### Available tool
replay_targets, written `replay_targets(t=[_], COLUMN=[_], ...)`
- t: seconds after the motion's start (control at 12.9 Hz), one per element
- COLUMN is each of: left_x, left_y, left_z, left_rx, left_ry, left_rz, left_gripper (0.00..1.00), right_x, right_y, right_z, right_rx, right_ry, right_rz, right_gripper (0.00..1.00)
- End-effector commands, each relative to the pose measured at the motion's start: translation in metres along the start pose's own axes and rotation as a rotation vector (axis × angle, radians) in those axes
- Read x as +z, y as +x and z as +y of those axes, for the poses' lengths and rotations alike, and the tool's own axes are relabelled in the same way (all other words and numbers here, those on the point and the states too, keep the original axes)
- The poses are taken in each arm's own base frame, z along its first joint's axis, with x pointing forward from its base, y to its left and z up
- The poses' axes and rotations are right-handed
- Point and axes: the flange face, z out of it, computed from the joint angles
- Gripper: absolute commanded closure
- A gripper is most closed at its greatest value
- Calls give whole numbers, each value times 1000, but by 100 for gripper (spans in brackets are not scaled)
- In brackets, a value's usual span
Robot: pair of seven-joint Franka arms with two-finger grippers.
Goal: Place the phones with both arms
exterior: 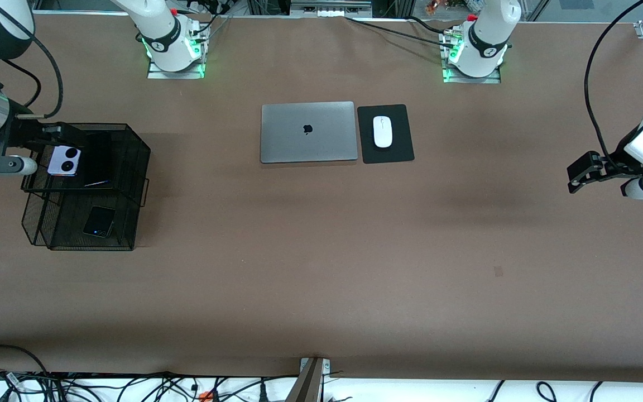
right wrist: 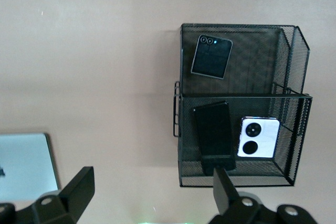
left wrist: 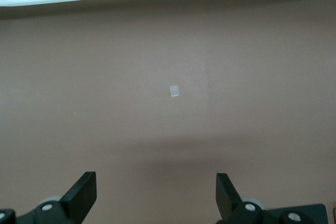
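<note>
A black mesh two-tier tray [exterior: 132, 167] [right wrist: 294, 56] stands at the right arm's end of the table. Its upper tier holds a white-lilac phone with two black circles [exterior: 65, 161] [right wrist: 257, 137] beside a long black phone [exterior: 98, 159] [right wrist: 213, 132]. A small squarish black phone [exterior: 99, 221] [right wrist: 211, 56] lies in the lower tier. My right gripper [exterior: 48, 134] [right wrist: 152, 184] hangs open and empty above the tray's upper tier. At the left arm's end of the table, my left gripper [exterior: 580, 174] [left wrist: 155, 192] is open over bare table.
A closed grey laptop [exterior: 307, 132] [right wrist: 23, 163] lies mid-table near the arm bases. Beside it a white mouse [exterior: 382, 132] rests on a black pad [exterior: 399, 151]. A small pale mark [left wrist: 175, 91] is on the brown tabletop. Cables run along the table's near edge.
</note>
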Motion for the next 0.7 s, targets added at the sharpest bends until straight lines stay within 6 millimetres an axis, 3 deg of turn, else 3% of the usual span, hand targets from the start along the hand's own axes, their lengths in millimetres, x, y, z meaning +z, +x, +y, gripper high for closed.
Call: replay_targets(t=[0.0, 0.08, 0.62], left_x=[-17, -25, -24], left_y=[-5, -5, -6], left_z=[13, 13, 8], left_rx=[43, 44, 12], left_ry=[10, 10, -41], left_rz=[1, 11, -3], left_gripper=[0, 0, 0], right_x=[-26, -37, -38], right_y=[-32, -38, -42], right_z=[22, 34, 34], right_rx=[62, 84, 82], right_ry=[-2, 3, 8], right_rz=[76, 103, 90], right_gripper=[0, 0, 0])
